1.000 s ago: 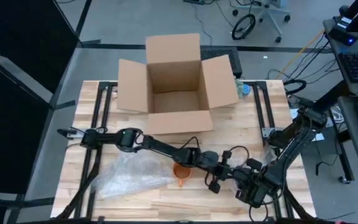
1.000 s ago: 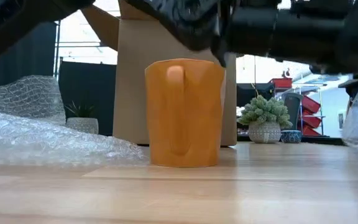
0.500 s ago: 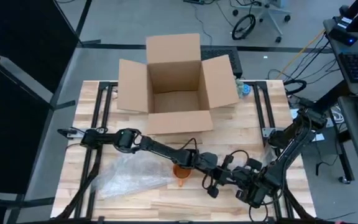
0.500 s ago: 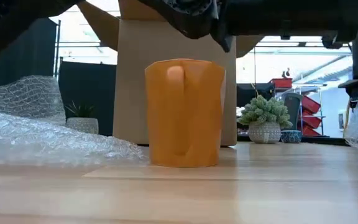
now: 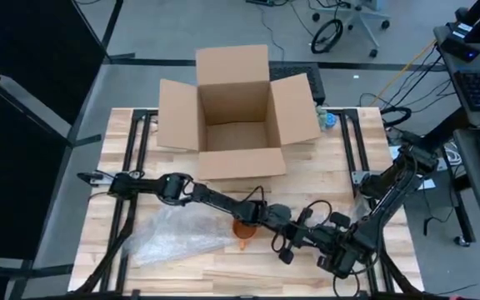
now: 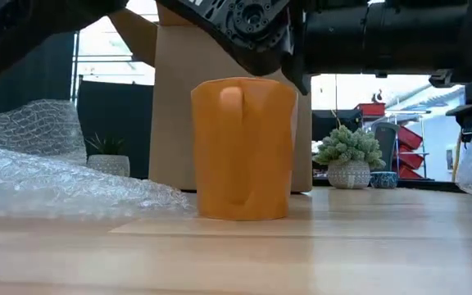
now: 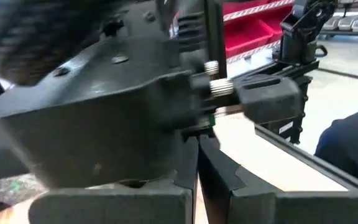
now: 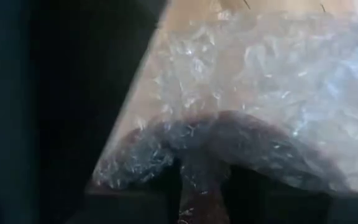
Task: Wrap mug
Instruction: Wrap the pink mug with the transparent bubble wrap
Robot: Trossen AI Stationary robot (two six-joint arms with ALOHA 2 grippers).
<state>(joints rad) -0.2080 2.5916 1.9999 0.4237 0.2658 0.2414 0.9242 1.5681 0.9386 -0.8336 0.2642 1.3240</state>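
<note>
Orange mug (image 6: 242, 149) upright beside bubble wrap (image 5: 176, 234), ready for wrapping; L gripper (image 5: 283, 228) above, jaws unclear; R gripper (image 5: 292, 243) prob. pinching wrap.

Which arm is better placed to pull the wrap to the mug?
Probably right: the right gripper is already at the wrap.

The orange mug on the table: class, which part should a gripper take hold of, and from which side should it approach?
Probably the rim, from above. The mug stands upright, mouth up, its handle toward the low camera. Bubble wrap crowds one side, and both arms already hang overhead.
</note>
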